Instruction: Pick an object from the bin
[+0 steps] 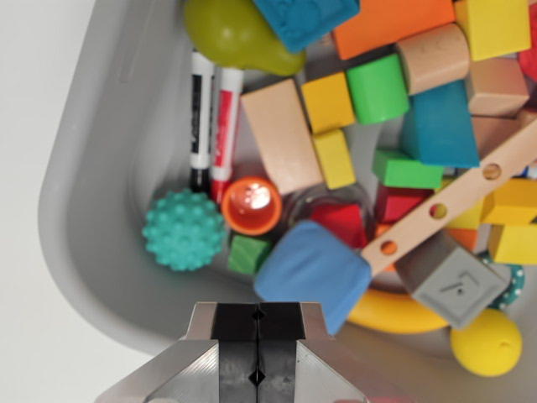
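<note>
My claw (258, 348) hangs with its fingers pressed together and empty over the grey bin (92, 193), crowded with wooden blocks, a teal spiky ball (183, 229) and two markers (211, 117).

Single wrist view, looking straight down, close above bin (92, 252); gripper (258, 353) at bottom edge.

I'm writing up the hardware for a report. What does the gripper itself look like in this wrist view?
The gripper shows at the bottom edge. Its two fingers are black, flat-faced blocks with small diamond-shaped notches along the seam between them. They sit in angular, faceted mounts of brushed silver-grey metal. No cables, labels or printed markings are visible on it.
</note>
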